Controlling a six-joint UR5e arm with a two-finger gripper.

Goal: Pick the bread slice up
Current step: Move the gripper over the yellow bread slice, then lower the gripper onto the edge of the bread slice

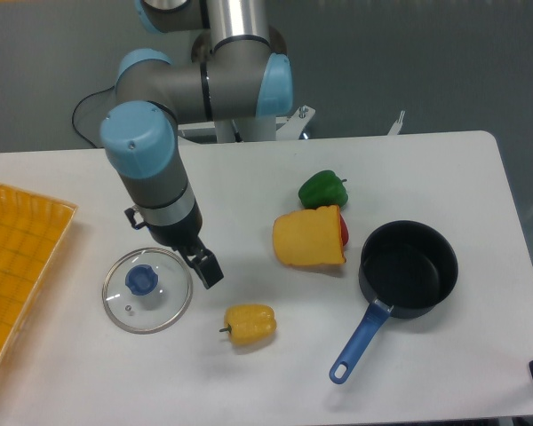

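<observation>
The bread slice [308, 237] lies flat on the white table near the middle, a yellow-orange slab with a darker crust edge. It rests against a red item [344, 230] on its right side. My gripper [208, 268] hangs to the left of the slice, about a hand's width away, just right of a glass lid [147, 289]. Its dark fingers point down and to the right with nothing between them. From this angle I cannot tell whether they are open or shut.
A green bell pepper [323, 189] sits just behind the slice. A yellow bell pepper [250, 325] lies in front of my gripper. A dark pot [409, 269] with a blue handle stands right of the slice. A yellow tray [18, 266] is at the left edge.
</observation>
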